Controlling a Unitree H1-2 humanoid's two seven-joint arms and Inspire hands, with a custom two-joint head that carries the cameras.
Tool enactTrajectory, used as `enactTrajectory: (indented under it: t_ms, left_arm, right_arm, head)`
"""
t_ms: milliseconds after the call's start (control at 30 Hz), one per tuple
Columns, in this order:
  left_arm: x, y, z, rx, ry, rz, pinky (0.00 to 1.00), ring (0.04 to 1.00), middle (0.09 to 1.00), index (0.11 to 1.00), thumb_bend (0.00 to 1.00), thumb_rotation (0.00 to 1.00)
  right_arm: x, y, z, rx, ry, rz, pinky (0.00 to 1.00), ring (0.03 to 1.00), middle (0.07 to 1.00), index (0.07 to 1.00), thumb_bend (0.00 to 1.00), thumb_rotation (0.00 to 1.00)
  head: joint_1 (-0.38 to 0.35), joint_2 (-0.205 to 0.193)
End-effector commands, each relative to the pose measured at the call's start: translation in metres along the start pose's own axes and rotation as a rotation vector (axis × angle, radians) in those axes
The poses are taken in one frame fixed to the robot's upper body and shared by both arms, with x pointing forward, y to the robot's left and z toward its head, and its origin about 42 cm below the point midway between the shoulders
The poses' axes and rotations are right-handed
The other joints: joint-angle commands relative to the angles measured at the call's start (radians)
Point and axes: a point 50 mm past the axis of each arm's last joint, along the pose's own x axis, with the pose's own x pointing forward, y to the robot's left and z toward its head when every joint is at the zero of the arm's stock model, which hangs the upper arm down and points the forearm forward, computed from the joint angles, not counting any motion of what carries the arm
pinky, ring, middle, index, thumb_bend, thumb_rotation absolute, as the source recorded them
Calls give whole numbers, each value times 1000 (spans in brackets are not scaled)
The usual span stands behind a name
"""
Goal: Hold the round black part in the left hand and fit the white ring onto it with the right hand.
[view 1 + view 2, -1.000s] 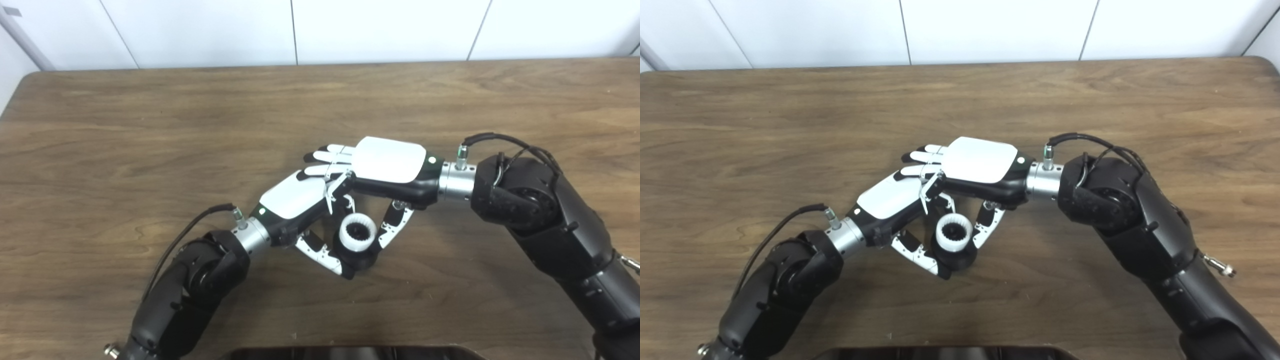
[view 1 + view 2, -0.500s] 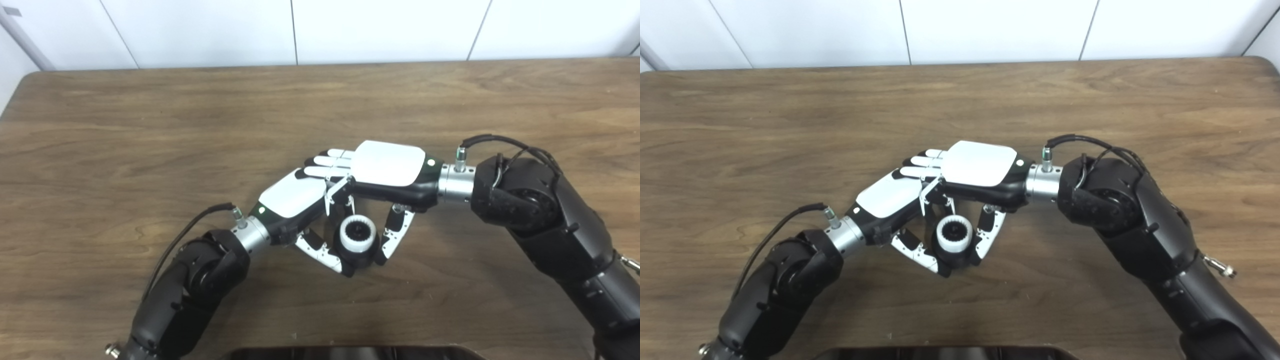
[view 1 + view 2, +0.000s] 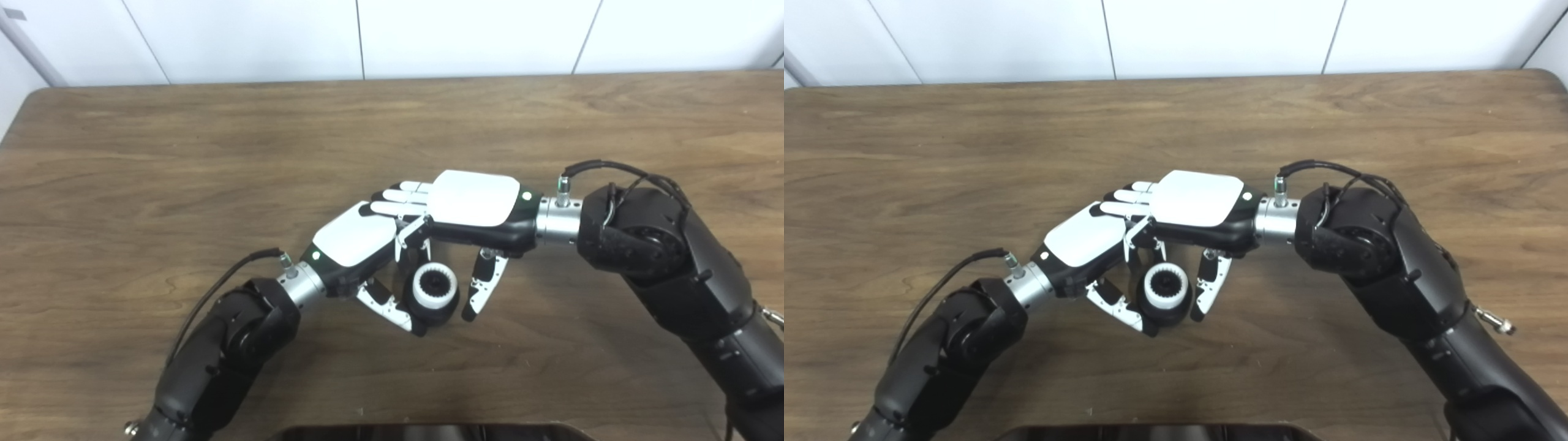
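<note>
Already white ring point(image 3: 435, 285) seated on round black part point(image 3: 436, 310), left hand point(image 3: 358, 245) clasping part; right hand point(image 3: 474, 205) fingers apart beside, empty; only release left.

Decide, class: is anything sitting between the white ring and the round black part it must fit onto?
Nothing visible does. The white ring already sits on the round black part, which the left hand grips. The right hand hangs over it, its thumb just clear of the ring's right side.
</note>
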Motion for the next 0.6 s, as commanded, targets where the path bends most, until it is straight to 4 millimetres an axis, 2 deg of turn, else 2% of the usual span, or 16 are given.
enactTrajectory:
  t_ms: [0, 233, 433, 467, 500, 567]
  left_arm:
    - [3, 14, -5, 50, -30, 51, 1000, 1000, 864, 481, 524, 57]
    - [-1, 8, -18, 81, -6, 21, 1000, 1000, 826, 482, 525, 59]
    - [-5, 3, -28, 89, 6, -10, 1000, 1000, 857, 490, 522, 72]
    - [-6, 3, -29, 90, 8, -14, 1000, 1000, 867, 535, 756, 127]
    - [-7, 3, -29, 90, 13, -24, 1000, 1000, 873, 564, 901, 161]
    - [-8, 2, -31, 93, 24, -42, 1000, 1000, 903, 632, 976, 210]
  right_arm:
    - [-3, -26, 4, -56, -24, -54, 1000, 1000, 984, 640, 1000, 242]
    - [-4, -35, 5, -54, -15, -89, 1000, 1000, 981, 637, 1000, 225]
    - [-5, -38, 4, -53, -8, -107, 1000, 1000, 977, 648, 1000, 216]
    - [-5, -38, 4, -54, -7, -108, 1000, 1000, 977, 650, 1000, 216]
    - [-5, -38, 4, -55, -5, -108, 1000, 1000, 977, 652, 1000, 215]
    - [-6, -38, 4, -65, -3, -114, 1000, 1000, 978, 662, 1000, 212]
  head:
    - [1, 2]
    - [-7, -1]
    - [-7, -3]
    - [-5, -3]
    - [-4, -4]
    - [-9, -4]
